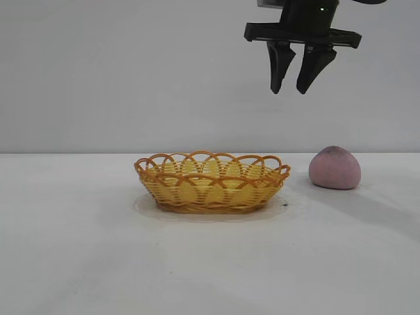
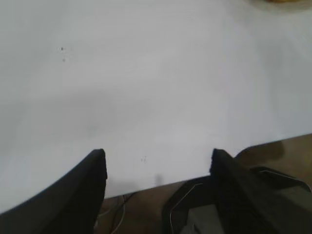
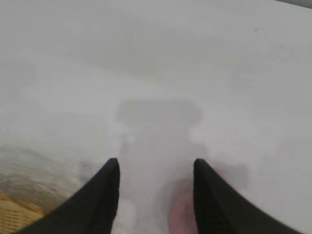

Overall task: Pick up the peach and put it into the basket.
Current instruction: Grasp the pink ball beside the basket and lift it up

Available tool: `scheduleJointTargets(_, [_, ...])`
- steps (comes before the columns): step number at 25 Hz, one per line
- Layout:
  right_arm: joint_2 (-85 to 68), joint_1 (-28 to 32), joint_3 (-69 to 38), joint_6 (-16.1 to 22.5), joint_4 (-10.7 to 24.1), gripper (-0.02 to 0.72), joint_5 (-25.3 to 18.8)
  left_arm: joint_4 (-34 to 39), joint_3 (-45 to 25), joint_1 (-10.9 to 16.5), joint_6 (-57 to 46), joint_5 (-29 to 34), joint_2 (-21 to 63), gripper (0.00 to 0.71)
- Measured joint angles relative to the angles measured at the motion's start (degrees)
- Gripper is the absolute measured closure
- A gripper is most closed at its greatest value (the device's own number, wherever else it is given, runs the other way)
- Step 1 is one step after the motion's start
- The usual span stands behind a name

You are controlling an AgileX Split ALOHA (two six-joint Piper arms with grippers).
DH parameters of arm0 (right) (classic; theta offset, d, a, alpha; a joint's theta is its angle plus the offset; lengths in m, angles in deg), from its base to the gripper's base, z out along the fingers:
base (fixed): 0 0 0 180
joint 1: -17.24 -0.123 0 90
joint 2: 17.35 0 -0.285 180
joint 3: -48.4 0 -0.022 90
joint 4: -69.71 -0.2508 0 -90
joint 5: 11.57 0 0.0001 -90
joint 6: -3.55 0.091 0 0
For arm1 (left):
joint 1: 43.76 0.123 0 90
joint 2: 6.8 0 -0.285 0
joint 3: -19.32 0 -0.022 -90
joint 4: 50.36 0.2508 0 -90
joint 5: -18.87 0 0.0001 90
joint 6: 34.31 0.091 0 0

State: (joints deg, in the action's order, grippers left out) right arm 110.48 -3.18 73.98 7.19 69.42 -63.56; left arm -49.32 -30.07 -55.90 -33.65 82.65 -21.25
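The dusty pink peach (image 1: 335, 168) sits on the white table to the right of the yellow wicker basket (image 1: 212, 182). My right gripper (image 1: 291, 88) hangs open and empty high above the table, above the gap between basket and peach. In the right wrist view its open fingers (image 3: 155, 163) frame the table, with the peach (image 3: 183, 214) a blurred pink patch between them and the basket (image 3: 14, 214) at the edge. My left gripper (image 2: 157, 156) is open and empty over the table's edge, out of the exterior view.
The white table (image 1: 79, 249) spreads around the basket. In the left wrist view the table's edge (image 2: 146, 187) and brown floor with a dark base show beyond it; a bit of the basket (image 2: 282, 1) peeks in.
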Motion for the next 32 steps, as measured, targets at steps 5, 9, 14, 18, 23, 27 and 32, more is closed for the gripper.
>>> scheduleJointTargets(5, [0.0,0.0,0.0,0.0,0.4,0.412,-0.4,0.0,-0.1,0.0,0.1,0.3,7.4,0.305])
scheduleJointTargets(9, [0.0,0.0,0.1,0.0,1.3,0.412,-0.7,0.0,-0.1,0.0,0.1,0.3,7.7,0.305])
scheduleJointTargets(14, [0.0,0.0,0.1,0.0,3.2,0.412,-4.6,0.0,-0.1,0.0,0.1,0.3,7.7,0.305])
scheduleJointTargets(18, [0.0,0.0,0.1,0.0,4.8,0.412,-7.8,0.0,-0.1,0.7,0.1,0.3,7.7,0.305])
scheduleJointTargets(23, [0.8,0.0,0.1,0.0,7.8,0.412,-9.5,0.0,-0.1,7.9,0.1,0.3,7.7,0.305])
scheduleJointTargets(27, [4.4,0.1,0.1,0.0,8.2,0.412,-10.3,0.0,-0.1,11.5,0.1,0.3,7.7,0.305])
scheduleJointTargets(32, [11.1,1.5,0.2,0.0,8.1,0.511,-9.6,0.0,-0.1,13.7,0.1,0.3,7.7,0.305])
